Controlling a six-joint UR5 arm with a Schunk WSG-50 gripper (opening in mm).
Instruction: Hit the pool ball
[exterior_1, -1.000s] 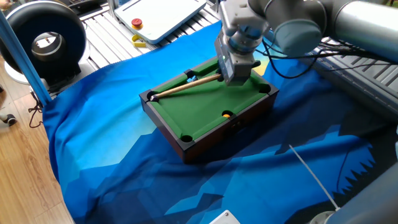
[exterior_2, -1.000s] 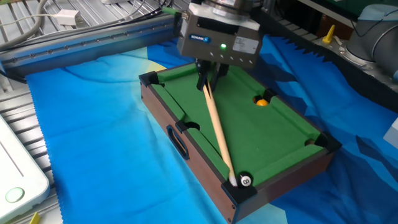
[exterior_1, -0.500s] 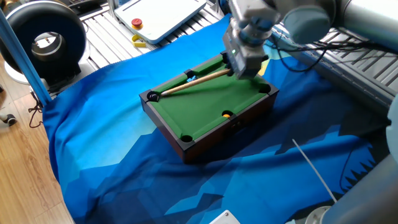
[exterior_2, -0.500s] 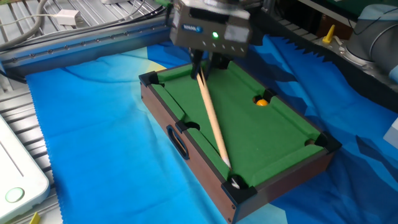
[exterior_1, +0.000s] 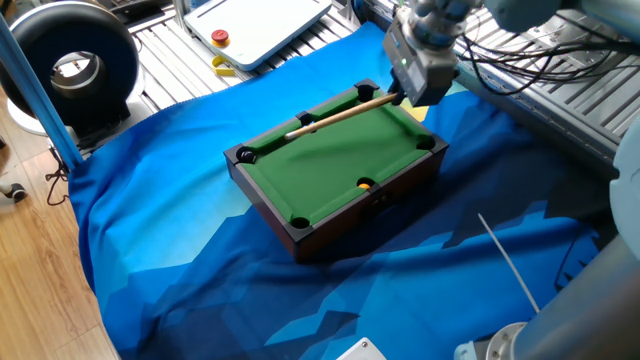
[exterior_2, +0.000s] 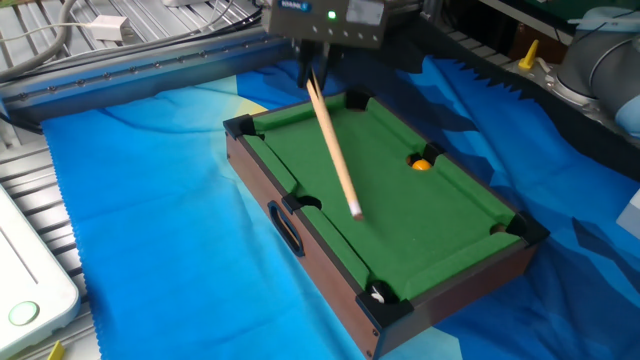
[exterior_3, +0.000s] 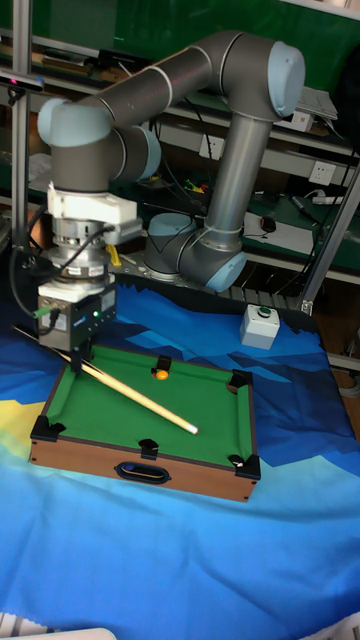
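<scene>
Overhead, gripper (exterior_3: 80, 352) clamped on wooden cue (exterior_2: 332, 150), butt end, above the pool table (exterior_2: 300, 255) far rail. Cue slants down; tip hangs over mid-felt. Pool ball (exterior_2: 376, 294) sunk in near corner pocket, barely visible. Orange ball (exterior_2: 422, 164) at side pocket.

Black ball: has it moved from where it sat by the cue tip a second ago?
Yes. The black ball has dropped from the felt into the corner pocket of the pool table; the cue has drawn back toward the far end.
</scene>
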